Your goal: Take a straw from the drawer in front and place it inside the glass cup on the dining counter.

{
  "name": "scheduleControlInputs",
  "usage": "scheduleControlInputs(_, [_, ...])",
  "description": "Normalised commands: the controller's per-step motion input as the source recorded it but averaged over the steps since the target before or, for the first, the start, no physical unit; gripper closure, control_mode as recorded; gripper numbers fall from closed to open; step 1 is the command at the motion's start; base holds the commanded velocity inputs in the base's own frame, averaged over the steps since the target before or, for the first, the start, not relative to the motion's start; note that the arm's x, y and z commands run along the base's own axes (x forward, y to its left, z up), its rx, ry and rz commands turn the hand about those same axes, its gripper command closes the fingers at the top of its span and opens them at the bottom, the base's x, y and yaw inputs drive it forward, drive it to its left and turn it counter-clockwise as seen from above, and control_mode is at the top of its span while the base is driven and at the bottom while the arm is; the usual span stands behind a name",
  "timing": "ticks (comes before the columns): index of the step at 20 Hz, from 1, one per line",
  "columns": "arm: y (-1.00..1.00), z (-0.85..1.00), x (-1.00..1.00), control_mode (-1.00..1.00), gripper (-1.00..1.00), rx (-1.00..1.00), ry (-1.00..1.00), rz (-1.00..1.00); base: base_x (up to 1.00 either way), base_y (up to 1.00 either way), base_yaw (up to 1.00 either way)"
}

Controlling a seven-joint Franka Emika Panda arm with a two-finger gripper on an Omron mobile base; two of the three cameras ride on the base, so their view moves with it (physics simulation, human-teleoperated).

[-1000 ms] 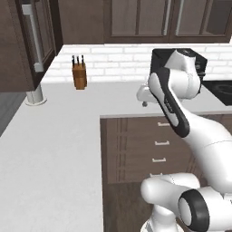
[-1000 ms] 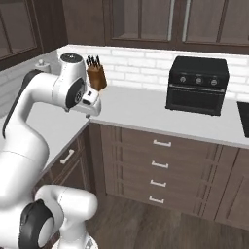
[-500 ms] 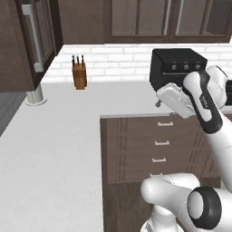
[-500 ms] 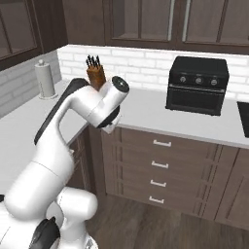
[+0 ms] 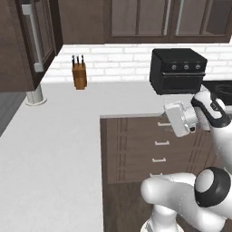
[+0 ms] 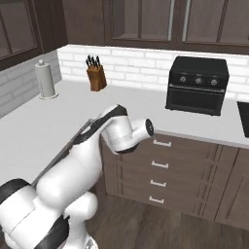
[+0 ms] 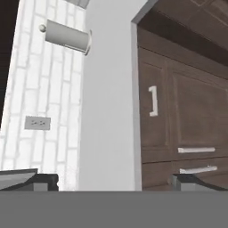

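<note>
While every drawer front is shut, straw: we judge it lies inside one of them; which one we cannot tell.
Tool [image 6: 147,128]: released, jaws spread wide with nothing between them, hanging just off the bench [image 6: 58,121] edge at the height of the top drawer [image 6: 189,147].
Risk, bench edge: the white lip overhangs the drawer stack, so a high approach would knock a finger against it instead of reaching a handle.
Risk, wrong handle: four small handles [image 6: 160,164] sit one under another; the hand view is rolled sideways, and we could easily hook the wrong one or slip off so thin a bar.
Risk, elbow: the arm is folded tight in front of the cabinets, so a pull straight back may drive the drawer into our own body.
Risk, straw: we expect it to be thin and smooth, and it may roll away from wide jaws once the drawer is open.
Paper towel roll [image 6: 46,80]: upright at the far left of the bench, well apart from the tool.
Knife block [image 6: 96,78]: against the brick wall, out of our path.
Toaster oven [image 6: 197,85]: black, on the bench above the drawers, near the wall, no obstacle.
In the way: the shut drawer front itself.
</note>
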Motion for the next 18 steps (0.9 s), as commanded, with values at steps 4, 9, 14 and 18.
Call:
scheduleControlInputs(4, [0.08, -0.93, 0.23, -1.00, -1.00, 0.18, 0.00, 0.19, 0.00, 0.00, 0.00])
scheduleControlInputs(9, [0.42, -0.84, 0.29, -1.00, -1.00, 0.10, 0.00, 0.19, 0.00, 0.00, 0.00])
scheduleControlInputs(14, [0.64, -0.64, 0.23, -1.00, -1.00, 0.01, -0.03, 0.11, 0.00, 0.00, 0.00])
scheduleControlInputs(18, [0.64, -0.50, 0.15, -1.00, -1.00, 0.02, -0.05, 0.09, 0.00, 0.00, 0.00])
